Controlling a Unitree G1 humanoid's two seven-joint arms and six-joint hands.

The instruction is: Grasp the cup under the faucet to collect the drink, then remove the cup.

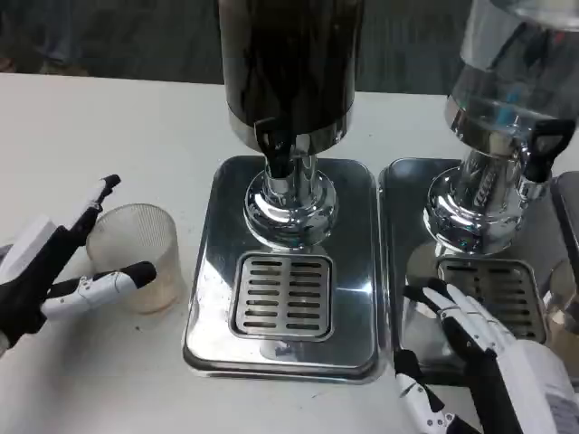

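- Nearest the viewer, at the lower right, the robot's right hand (470, 348), white-backed with white and black fingers, lay over the front edge of a shiny steel drip tray (412, 194) on the right. Its fingers were spread apart and stretched forward, holding nothing, with the tips beside that tray's slotted grille (502, 294).
- At the lower left, the robot's left hand (59, 271) reached in from the side toward a translucent ribbed plastic cup (136, 256). One finger ran along the cup's front wall and another rose past its far rim, so the fingers bracketed the cup on two sides. Whether they truly pressed it could not be told.
- The cup stood upright on the white table (109, 127), just left of the middle steel drip tray (357, 271) and not under any tap. A pale tint showed near its bottom; whether that was liquid was unclear.
- In the middle tray sat a rectangular slotted drain grille (282, 294), bare.
- Behind the grille rose the chrome foot of a dark drink dispenser (289, 63), with a black faucet lever (274, 145) at its front.
- Farther right stood a clear-tanked dispenser (516, 63) on its own chrome base, its black tap handle (545, 145) pointing right.
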